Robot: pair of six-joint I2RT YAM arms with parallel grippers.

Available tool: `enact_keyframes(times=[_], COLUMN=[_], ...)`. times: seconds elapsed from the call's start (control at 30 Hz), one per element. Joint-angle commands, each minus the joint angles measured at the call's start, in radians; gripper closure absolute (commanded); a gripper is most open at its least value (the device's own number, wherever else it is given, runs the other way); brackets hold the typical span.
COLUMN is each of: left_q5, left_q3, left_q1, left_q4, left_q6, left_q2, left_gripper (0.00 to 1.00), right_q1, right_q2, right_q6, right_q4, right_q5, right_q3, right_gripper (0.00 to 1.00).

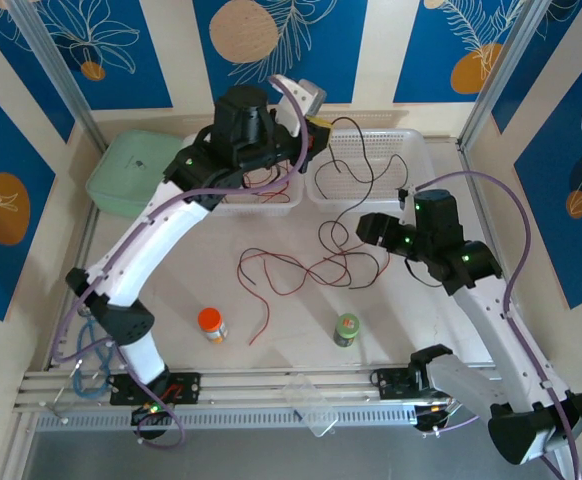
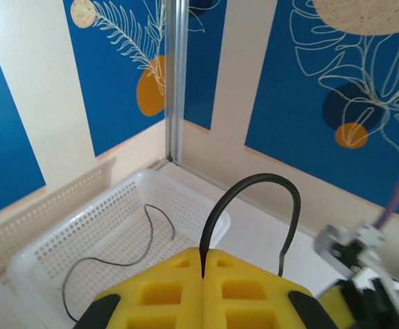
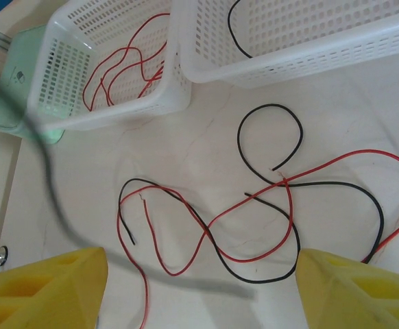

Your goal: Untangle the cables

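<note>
Top external, table: I am looking down on the white table (image 1: 411, 330), which is carrying everything listed below.
Left arm: the left arm (image 1: 161, 235) is stretching to the far side, over the gap between two baskets.
Right arm: the right arm (image 1: 491, 300) is bending in from the right, its wrist hanging beside the loose cables.
Baskets: the left basket (image 1: 271, 208) and right basket (image 1: 426, 165) are sitting side by side at the far edge.
Bin: a green bin (image 1: 126, 175) is lying left of the baskets.
Left gripper: the left gripper (image 2: 204, 264) is pressing its yellow pads together on a black cable (image 2: 261, 177), which is arching up and trailing down over the table.
Right gripper: the right gripper (image 3: 199, 295) is hovering with jaws spread wide, gripping nothing, above the tangle.
Cables: a red-and-black tangle (image 3: 285, 181) is sprawling mid-table; red cables (image 3: 110, 55) are lying in the left basket.
Bottles: an orange-capped bottle (image 1: 212, 324) and a green bottle (image 1: 347, 329) are standing near the tangle, on my side.
</note>
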Motion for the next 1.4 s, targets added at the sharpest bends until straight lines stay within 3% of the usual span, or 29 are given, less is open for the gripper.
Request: enact_keyframes(times=[0.0, 0.23, 0.43, 0.6, 0.97, 1.37], left_q5=[-0.055, -0.148, -0.285, -0.317, -0.324, -0.323], left_q3=[0.094, 0.242, 0.266, 0.275, 0.275, 0.275], left_q1=[-0.006, -0.002, 0.003, 0.005, 0.003, 0.003], left_q4=[0.048, 0.124, 0.310, 0.467, 0.647, 0.680], left_q6=[0.063, 0.124, 0.227, 0.247, 0.242, 0.268], left_q2=[0.088, 0.271, 0.401, 0.477, 0.465, 0.429], left_gripper=[1.00, 1.00, 1.00, 1.00, 1.00, 1.00], right_q1=[-0.008, -0.013, -0.013, -0.018, -0.041, -0.063], right_q2=[-0.044, -0.130, -0.192, -0.211, -0.188, -0.187], right_q6=[0.005, 0.013, 0.026, 0.035, 0.024, 0.021], right_q4=[-0.053, -0.127, -0.174, -0.188, -0.155, -0.152], right_q5=[0.033, 0.079, 0.091, 0.092, 0.072, 0.054], right_q3=[-0.018, -0.045, -0.091, -0.126, -0.135, -0.143], right_gripper=[0.27, 0.27, 0.27, 0.26, 0.26, 0.26])
